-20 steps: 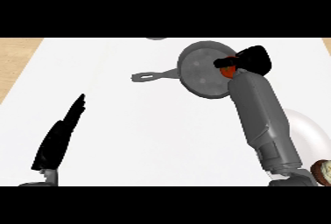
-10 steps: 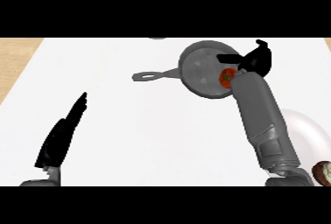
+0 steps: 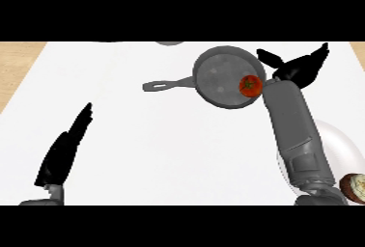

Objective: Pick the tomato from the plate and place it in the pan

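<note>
Tomato [image 3: 249, 86] sits in the pan [image 3: 219, 72], whose handle [image 3: 168, 85] points left.

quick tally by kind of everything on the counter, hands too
pan: 1
tomato: 1
plate: 1
hands: 2, left hand, right hand
brown round thing, lower right edge: 1
grey thing cut off at top edge: 1
total: 7

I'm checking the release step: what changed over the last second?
The right hand let go of the tomato, which now lies in the pan near its right rim. The hand opened and drew off toward the pan's right side. The pan, the plate and the open left hand at the lower left stayed put.
</note>
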Motion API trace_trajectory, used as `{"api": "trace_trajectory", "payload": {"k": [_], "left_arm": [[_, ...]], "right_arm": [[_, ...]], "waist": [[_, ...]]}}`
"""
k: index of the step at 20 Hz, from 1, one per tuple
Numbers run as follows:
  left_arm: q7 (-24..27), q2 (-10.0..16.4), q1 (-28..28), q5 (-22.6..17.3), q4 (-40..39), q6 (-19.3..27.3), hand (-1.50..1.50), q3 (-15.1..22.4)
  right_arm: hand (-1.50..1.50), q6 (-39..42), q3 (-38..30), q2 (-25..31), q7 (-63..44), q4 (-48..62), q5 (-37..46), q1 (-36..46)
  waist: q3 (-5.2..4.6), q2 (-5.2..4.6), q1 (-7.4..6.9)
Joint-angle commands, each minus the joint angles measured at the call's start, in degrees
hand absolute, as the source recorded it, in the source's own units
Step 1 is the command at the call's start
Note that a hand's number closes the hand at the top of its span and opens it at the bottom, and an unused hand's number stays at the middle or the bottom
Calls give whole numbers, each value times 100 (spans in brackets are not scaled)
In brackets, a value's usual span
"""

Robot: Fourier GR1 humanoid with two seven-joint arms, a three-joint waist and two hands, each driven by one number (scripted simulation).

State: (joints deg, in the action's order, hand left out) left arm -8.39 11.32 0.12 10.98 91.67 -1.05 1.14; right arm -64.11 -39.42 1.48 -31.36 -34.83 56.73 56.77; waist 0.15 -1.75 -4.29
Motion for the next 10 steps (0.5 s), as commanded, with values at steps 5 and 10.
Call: {"api": "trace_trajectory", "payload": {"k": [5,10], "left_arm": [[-92,-75,228,64,-23,67,0,6],[15,-57,510,28,92,82,0,-97]], "right_arm": [[-150,-1475,501,-144,579,-498,-944,-940],[-150,-1322,1748,-146,247,-1245,-1138,-1903]], "waist": [[-4,191,324],[-22,285,500]]}}
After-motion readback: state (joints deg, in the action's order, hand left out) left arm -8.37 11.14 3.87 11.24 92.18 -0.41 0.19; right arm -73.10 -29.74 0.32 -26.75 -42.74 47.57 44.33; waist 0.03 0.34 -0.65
